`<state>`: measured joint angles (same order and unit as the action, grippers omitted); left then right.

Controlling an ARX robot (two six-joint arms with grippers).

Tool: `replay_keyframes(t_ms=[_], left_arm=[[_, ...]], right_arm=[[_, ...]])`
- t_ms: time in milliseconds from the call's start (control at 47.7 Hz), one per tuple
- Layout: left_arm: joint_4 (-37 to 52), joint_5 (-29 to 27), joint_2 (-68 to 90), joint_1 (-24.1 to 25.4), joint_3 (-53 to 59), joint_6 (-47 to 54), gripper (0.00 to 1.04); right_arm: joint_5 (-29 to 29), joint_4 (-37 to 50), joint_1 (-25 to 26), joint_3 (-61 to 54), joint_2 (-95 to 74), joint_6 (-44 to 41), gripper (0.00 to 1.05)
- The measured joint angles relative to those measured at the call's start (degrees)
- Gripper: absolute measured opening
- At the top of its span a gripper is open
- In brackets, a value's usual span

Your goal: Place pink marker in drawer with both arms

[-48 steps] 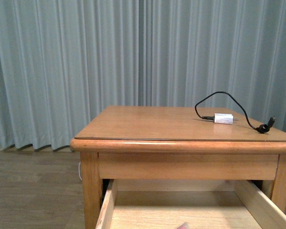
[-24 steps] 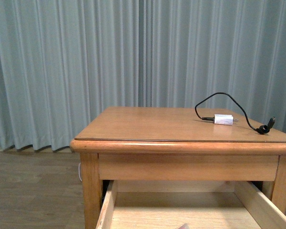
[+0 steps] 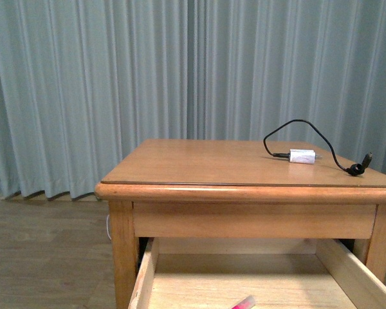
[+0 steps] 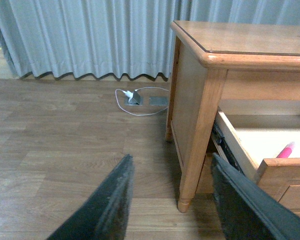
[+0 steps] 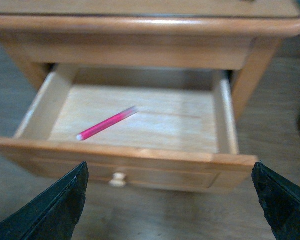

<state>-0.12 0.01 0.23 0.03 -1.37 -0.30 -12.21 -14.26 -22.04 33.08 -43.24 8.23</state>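
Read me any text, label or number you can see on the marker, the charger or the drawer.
No text can be read in any view.
pink marker: blurred, no print can be made out.
white charger plug: too small to show any lettering.
drawer: plain wood, no marks visible.

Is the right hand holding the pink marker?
No, the pink marker lies on the floor of the open drawer, and the right hand is open, with nothing between its fingers.

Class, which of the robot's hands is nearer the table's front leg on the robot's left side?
Left. The left hand points at that leg from close by; the right hand is out before the pulled-out drawer, leg beyond.
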Motion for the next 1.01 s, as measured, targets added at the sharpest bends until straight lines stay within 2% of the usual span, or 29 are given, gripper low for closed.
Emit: replay_keyframes(t_ms=[42,84,272,314,398,482,733,1006], left_arm=[[0.00,0.00,0.00,0.00,0.00,0.02,0.59],[0.00,0.00,0.00,0.00,0.00,0.02,0.65],[0.00,0.00,0.00,0.00,0.00,0.00,0.97],[0.00,0.00,0.00,0.00,0.00,0.04,1.00],[0.00,0.00,0.00,0.00,0.00,0.04,0.98],[0.00,0.00,0.00,0.00,0.00,0.04,0.99],[0.00,0.00,0.00,0.00,0.00,0.04,0.99],[0.00,0.00,0.00,0.00,0.00,0.04,0.99]], right_arm=[[-5.33,0.02,-0.31,0.00,-0.48,-1.07,0.96],[-6.10,-1.20,0.07,0.00,-1.20,-1.25,0.96],[0.48,-8.76,3.37,0.00,-9.03,-1.01,0.96],[1.92,-9.79,3.37,0.04,-10.16,-0.46,0.96],[7.78,-11.13,3.15,0.76,-14.29,3.19,0.96],[9.29,-9.49,3.21,2.40,-18.67,5.51,0.96],[7.58,-3.54,5.88,7.52,-33.29,7.06,0.96],[4.81,4.44,7.58,10.38,-41.16,5.35,0.96]])
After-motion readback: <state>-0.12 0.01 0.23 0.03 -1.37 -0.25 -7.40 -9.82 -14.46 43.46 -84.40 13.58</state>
